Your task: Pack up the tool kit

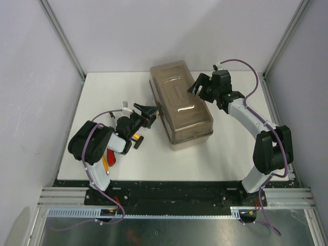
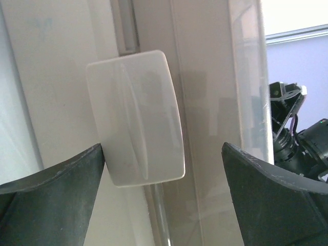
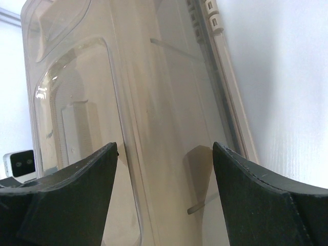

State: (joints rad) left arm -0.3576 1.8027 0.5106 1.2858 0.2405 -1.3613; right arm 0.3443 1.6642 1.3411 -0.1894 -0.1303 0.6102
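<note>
Left gripper [image 2: 163, 148], jaws spread wide and holding nothing, frames the pale latch [image 2: 134, 115] on the near-left side of the toolbox [image 1: 180, 105]. The box sits shut at the middle of the table [image 1: 205, 159], its brownish lid [image 3: 154, 102] down. Right gripper [image 3: 165, 146] is at the box's far-right side, its jaws closed on the box's edge, looking along the lid.

You appear to be at the start of the packing: with the lid down, the box looks ready to be unfastened at its catch. Your next move likely calls for prying that latch open, one finger pulling at its edge, while the right arm steadies the box against sliding.

Beside the left arm's base lie tools with red and yellow handles [image 1: 106, 163], outside the box and partly hidden by the arm. If they belong inside, the lid must come up first. Whether the latch is snapped home, you cannot tell from these views.
</note>
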